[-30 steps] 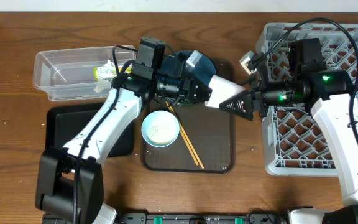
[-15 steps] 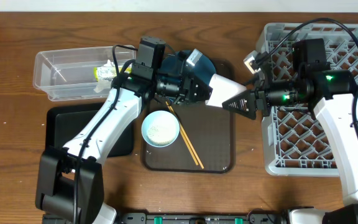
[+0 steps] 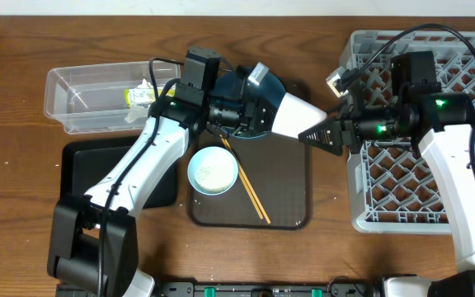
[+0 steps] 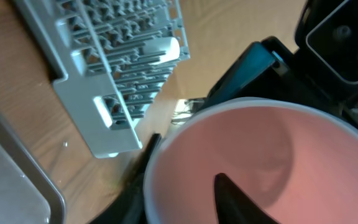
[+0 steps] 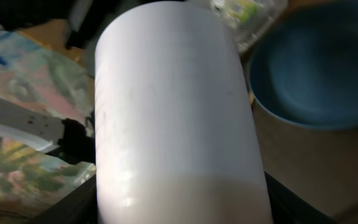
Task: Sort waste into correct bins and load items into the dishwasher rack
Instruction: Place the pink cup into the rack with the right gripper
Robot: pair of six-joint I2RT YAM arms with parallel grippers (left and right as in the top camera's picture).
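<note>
Place: robot lab bench, staged as a kitchen clean-up.
Surface: wood-grain table (image 3: 23,41).
Machines: left arm (image 3: 138,165) and right arm (image 3: 460,181), white and black, rising from the near edge.
Kitchen gear: grey dishwasher rack (image 3: 402,194) at the right edge; brown serving tray (image 3: 291,190) mid-bench.
Tableware: bowl (image 3: 213,172), chopsticks (image 3: 250,194), blue plate (image 5: 316,68), white cup with a pink inside (image 4: 260,162).
Bins: clear tub (image 3: 89,91) toward the far-left corner; black tray (image 3: 85,165) just nearer.

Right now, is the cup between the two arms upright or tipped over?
Tipped on its side. Overhead, the cup lies horizontal above the brown tray, and the left wrist camera looks straight into its pink mouth.
</note>
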